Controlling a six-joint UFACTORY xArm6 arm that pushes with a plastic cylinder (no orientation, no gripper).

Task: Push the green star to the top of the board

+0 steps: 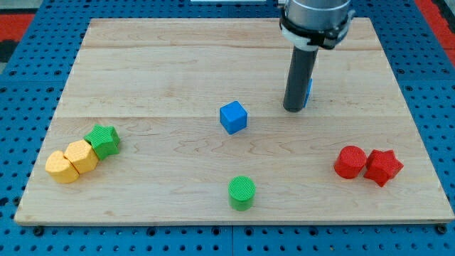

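Observation:
The green star (pixel 103 140) lies near the board's left edge, touching two yellow blocks (pixel 71 161) at its lower left. My tip (pixel 293 108) rests on the board at the upper right of centre, far to the right of the star. A blue block (pixel 308 89) is mostly hidden right behind the rod. A blue cube (pixel 233 117) sits to the left of my tip.
A green cylinder (pixel 242 193) stands near the bottom edge at centre. A red cylinder (pixel 350 162) and a red star (pixel 383 167) touch each other at the right. The wooden board (pixel 178 57) lies on a blue pegboard surface.

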